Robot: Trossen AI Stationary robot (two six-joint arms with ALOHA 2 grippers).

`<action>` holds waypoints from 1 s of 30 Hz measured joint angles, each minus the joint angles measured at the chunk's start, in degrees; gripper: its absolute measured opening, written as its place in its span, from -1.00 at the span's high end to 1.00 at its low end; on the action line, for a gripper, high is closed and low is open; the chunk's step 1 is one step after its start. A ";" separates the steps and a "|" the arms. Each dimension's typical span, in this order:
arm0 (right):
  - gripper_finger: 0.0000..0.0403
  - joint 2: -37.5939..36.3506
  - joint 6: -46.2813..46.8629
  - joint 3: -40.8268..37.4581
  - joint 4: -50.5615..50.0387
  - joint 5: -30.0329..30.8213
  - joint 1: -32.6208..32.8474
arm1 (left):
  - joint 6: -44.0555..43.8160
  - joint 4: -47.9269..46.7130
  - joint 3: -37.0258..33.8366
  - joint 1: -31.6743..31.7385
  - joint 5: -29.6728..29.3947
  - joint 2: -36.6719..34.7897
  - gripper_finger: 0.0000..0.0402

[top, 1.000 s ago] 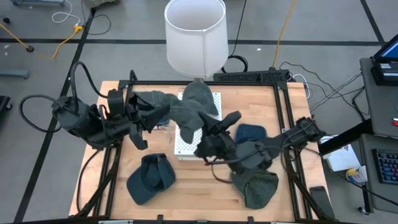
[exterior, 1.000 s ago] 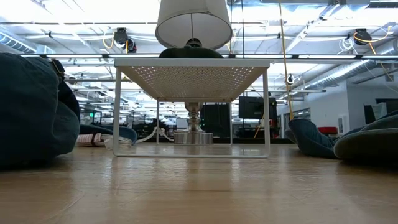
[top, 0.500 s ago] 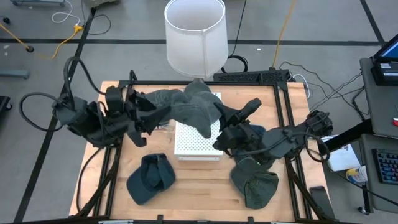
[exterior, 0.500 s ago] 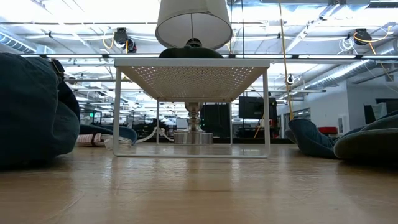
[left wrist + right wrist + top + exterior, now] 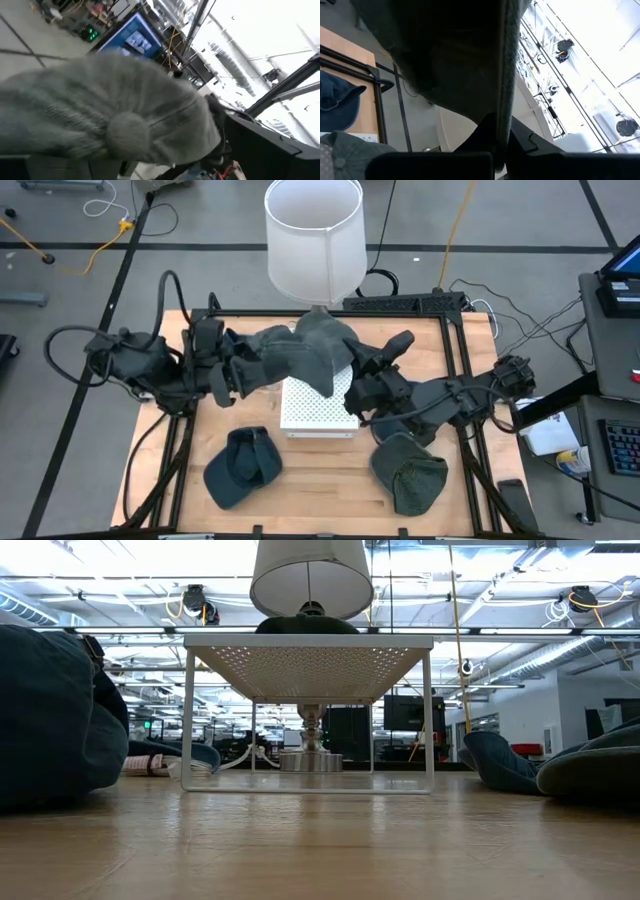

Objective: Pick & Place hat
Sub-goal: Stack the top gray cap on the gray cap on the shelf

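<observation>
hat: a grey-green hat (image 5: 305, 355) hangs over the far part of the white rack (image 5: 318, 408) at mid-table, just near of the lamp (image 5: 314, 238); its top button and seams fill the left wrist view (image 5: 127, 131).
right gripper: at the hat's right edge (image 5: 352, 376), jaws clamped on the brim; the brim edge runs down between its fingers (image 5: 485, 150) in the right wrist view.
left gripper: at the hat's left end (image 5: 243, 368), jaws spread wide; whether the fingers touch the cloth cannot be told.
rack: a perforated white stand on thin legs (image 5: 308, 658), with a dark shape on top in the low view.
other hats: a blue cap (image 5: 240, 465) near left, a green cap (image 5: 410, 475) near right, a blue one (image 5: 497, 762) at the right behind the right arm.
table: pale wood (image 5: 320, 480) in a black frame.
</observation>
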 joint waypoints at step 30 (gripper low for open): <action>0.98 -0.54 12.24 0.00 -12.27 3.12 -0.70 | 24.09 -21.96 -0.02 -13.57 -3.12 -5.20 -0.66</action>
